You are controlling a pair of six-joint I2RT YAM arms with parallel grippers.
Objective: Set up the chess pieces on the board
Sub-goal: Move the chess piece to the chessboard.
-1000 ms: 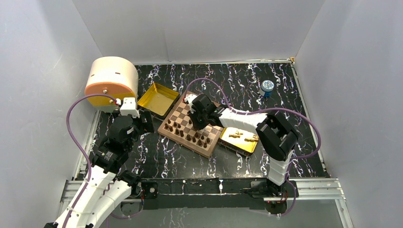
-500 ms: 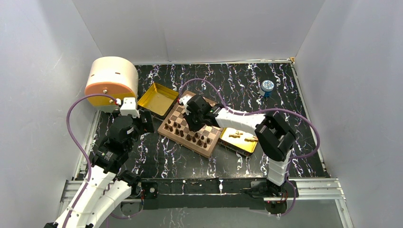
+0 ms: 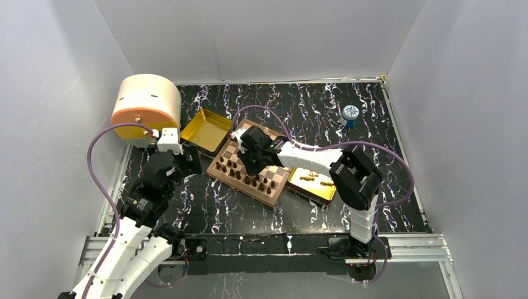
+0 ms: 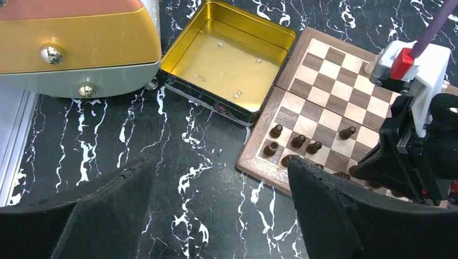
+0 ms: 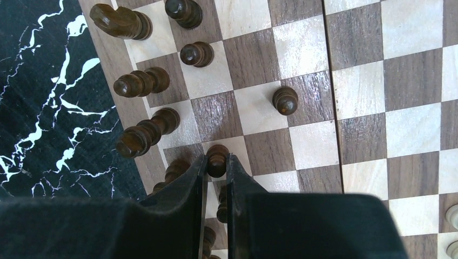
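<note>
The board is smooth wood with a soft sheen, its grain showing. The dark chess pieces are turned, polished wood. The gold tray is shiny metal; the tabletop is glossy and marble-patterned.

My overhead camera sits high behind the arm bases and looks down and forward across the whole table, far enough back that the board is small at mid-frame. My left wrist camera looks steeply down from well above the tabletop, its own fingers dark along the bottom edge; it takes in the open gold tray, one end of the board and the right arm's wrist. My right wrist camera points almost straight down, very close to the squares. All three views share the dark-piece end of the board; the lone dark pawn may be the same one in both wrist views, but I can't be sure
</note>
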